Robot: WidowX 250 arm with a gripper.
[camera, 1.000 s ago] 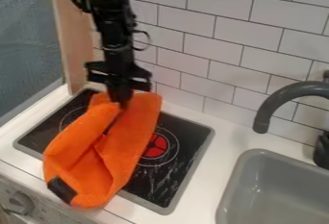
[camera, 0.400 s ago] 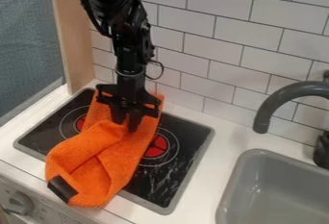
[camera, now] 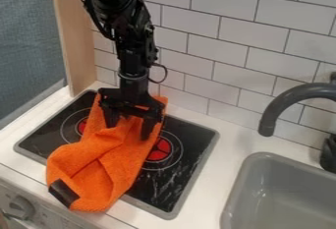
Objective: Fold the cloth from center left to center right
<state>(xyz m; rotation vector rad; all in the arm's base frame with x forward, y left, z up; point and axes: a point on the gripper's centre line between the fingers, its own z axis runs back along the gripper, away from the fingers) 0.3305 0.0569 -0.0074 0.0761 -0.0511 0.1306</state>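
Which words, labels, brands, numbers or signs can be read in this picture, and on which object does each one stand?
No text can be read.
Black patch on the orange cloth: no readable print.
Panel by the knob: any markings are too small and blurred to read.

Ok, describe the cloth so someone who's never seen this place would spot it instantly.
Find the black stovetop left of the grey sink. The cloth lies across it beneath the gripper, its near end reaching past the stovetop's edge. Unlike the dark stovetop and gripper, it is rumpled and bright orange, with a black patch at one corner.
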